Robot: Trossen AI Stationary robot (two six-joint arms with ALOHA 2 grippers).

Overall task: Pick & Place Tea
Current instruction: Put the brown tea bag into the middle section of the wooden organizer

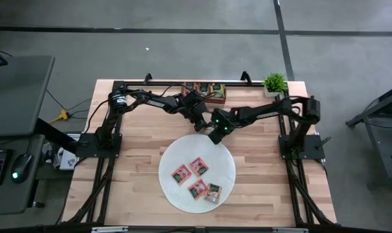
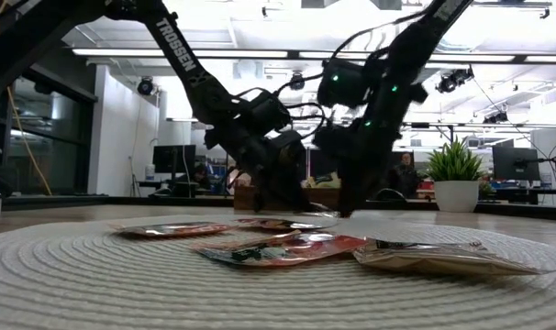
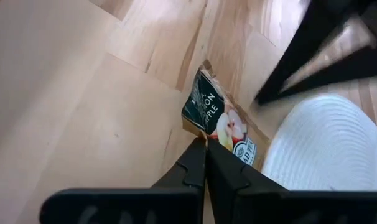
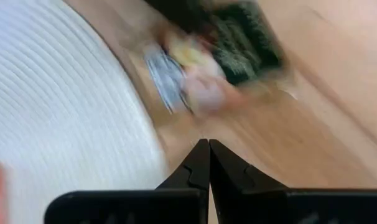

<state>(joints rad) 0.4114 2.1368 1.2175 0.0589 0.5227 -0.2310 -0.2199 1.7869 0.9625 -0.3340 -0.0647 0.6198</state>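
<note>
4 tea packets (image 1: 196, 178) lie on 1 white mat (image 1: 173, 194); left hand (image 3: 205, 144) pinches a 5th packet (image 3: 214, 119), right hand (image 4: 208, 149) closed, empty.

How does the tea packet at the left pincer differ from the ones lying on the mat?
The apple-label packet is on bare wood just off the white mat, while four packets lie on the mat. The left pincer is shut on the apple-label packet's edge; nothing touches the four. Its label is dark green with an apple picture; three of those on the mat look red. All are small, flat and square. The right pincer, shut and empty, points at the apple-label packet.
</note>
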